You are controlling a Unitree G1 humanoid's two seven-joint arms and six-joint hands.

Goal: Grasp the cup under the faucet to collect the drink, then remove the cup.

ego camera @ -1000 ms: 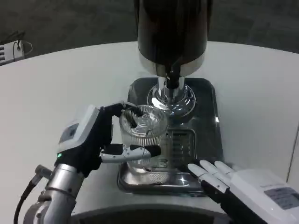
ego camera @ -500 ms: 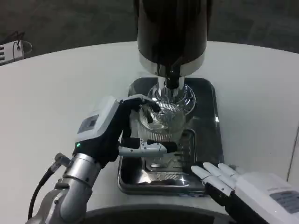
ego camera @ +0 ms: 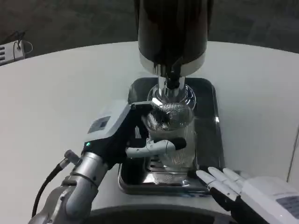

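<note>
Cup in my left hand, under the faucet.

The ribbed clear cup (ego camera: 170, 133) stands mid-frame over the steel drip tray (ego camera: 208, 140), just below the black faucet (ego camera: 173, 80). My left hand (ego camera: 122, 133) wraps it from the left. My right hand (ego camera: 238, 189) rests lower right, fingers spread, holding nothing.

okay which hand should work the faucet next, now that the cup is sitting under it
Right, probably. The left hand grips the ribbed cup beneath the faucet and should keep it there. The right hand holds nothing, resting by the tray's front corner, so it is free to reach up.
</note>
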